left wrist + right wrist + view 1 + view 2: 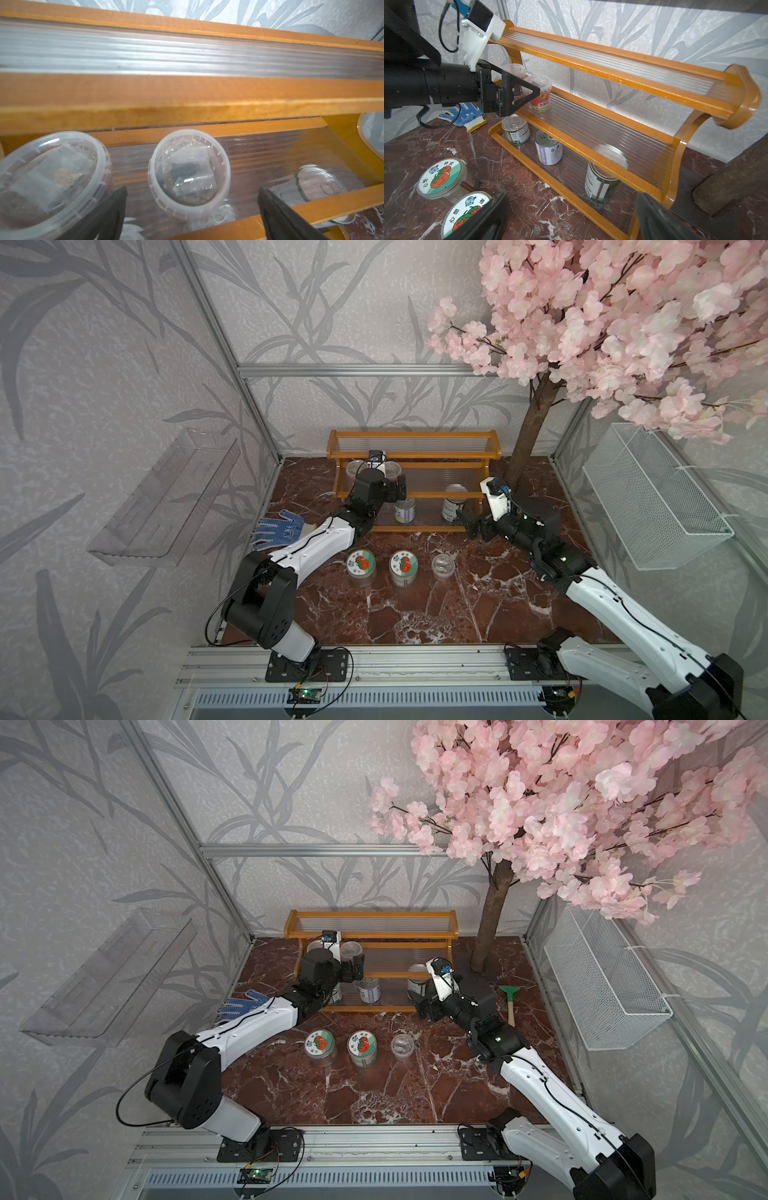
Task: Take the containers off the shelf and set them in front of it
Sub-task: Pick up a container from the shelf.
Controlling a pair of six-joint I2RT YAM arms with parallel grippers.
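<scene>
Spread wide and empty, the left pincer (pixel 192 189) is pointed at a lidded cup (pixel 189 172) on the middle tier of the shelf (pixel 187 116), with a second cup (pixel 47 176) just beside it. In the right wrist view, the right pincer (pixel 570 195) is seen gaping and empty, near a can (pixel 602 178) on the shelf's bottom tier. In both top views, two tomato-lidded jars (pixel 360 564) and a third cup (pixel 444 565) are seen standing on the desk (pixel 415 614) in front of the shelf.
</scene>
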